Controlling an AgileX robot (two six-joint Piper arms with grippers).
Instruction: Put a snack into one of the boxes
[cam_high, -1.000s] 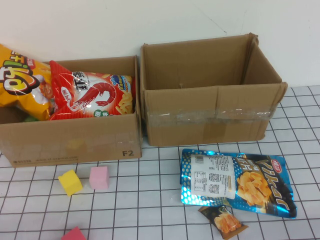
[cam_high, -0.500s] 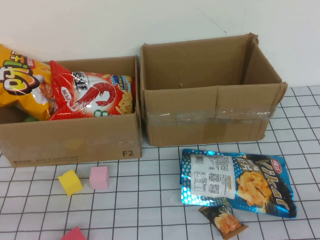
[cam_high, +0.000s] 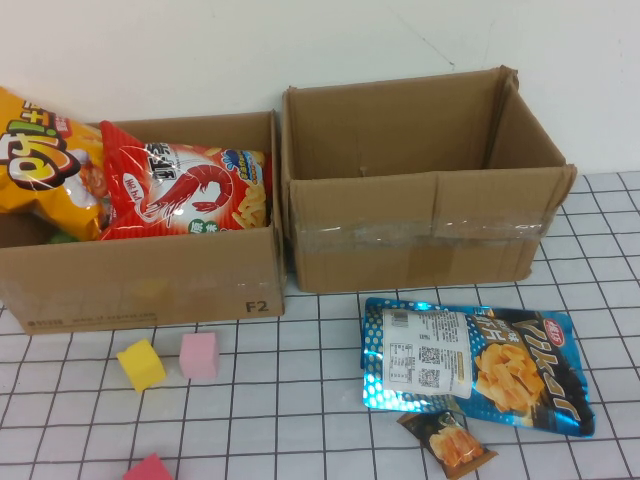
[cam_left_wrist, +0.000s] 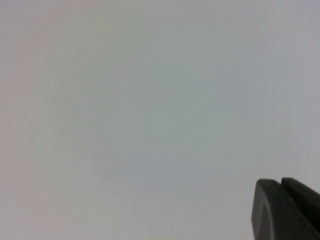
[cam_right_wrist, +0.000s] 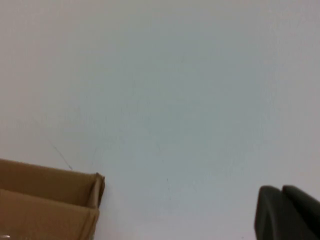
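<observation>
The right claw (cam_right_wrist: 287, 212) is closed and holds nothing; it faces the white wall, with a corner of the right box (cam_right_wrist: 47, 205) off to its side. The left claw (cam_left_wrist: 285, 210) also faces bare wall, and it is closed and holds nothing. The blue snack bag (cam_high: 475, 362) lies on the counter (cam_high: 300, 400) before the right box, well apart from both claws.

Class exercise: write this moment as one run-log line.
blue chip bag: on table, unpicked | right box: empty | left gripper: rising, facing wall | right gripper: shut, moving, holding nothing
</observation>
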